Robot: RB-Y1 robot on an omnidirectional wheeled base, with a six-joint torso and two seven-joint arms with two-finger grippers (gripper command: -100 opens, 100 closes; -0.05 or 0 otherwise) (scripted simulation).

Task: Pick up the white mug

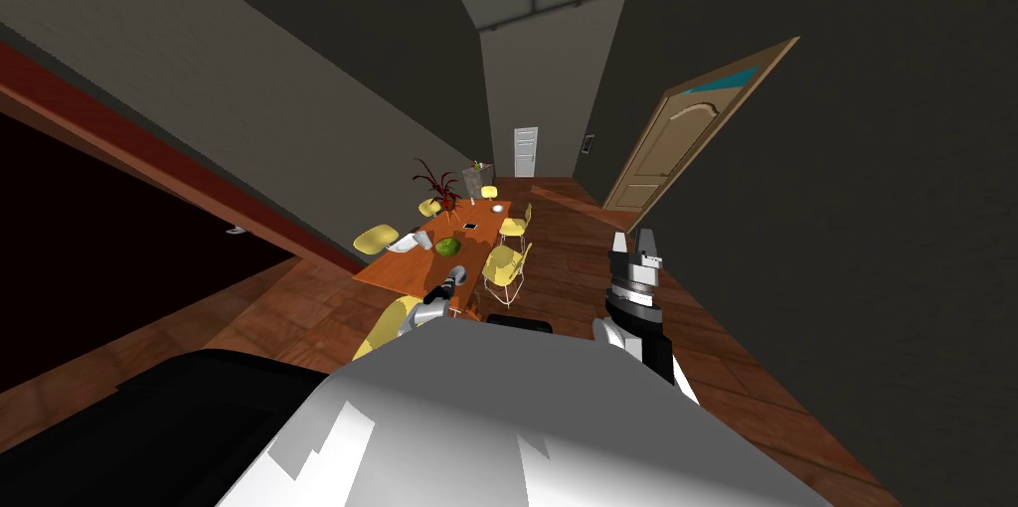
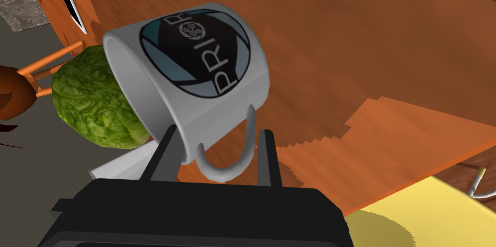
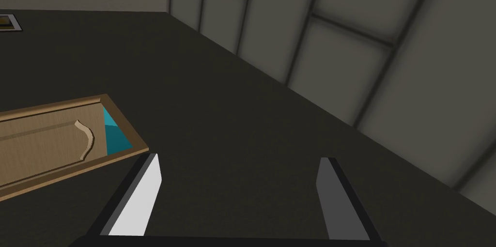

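Two pincers: left pincer (image 2: 218, 130) clamped on white mug (image 2: 193, 69) handle beside lettuce (image 2: 92, 108), table (image 2: 363, 40) edge near; right pincer (image 3: 238, 157) apart.

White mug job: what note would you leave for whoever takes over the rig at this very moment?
The left gripper has its fingers closed on the handle of the white mug, which is tilted over the wooden table next to a lettuce.
The right gripper is open and idle, raised at my right.
Done: grasp on the handle.
Left: check the grip, lift clear. I cannot tell if the mug is off the table.
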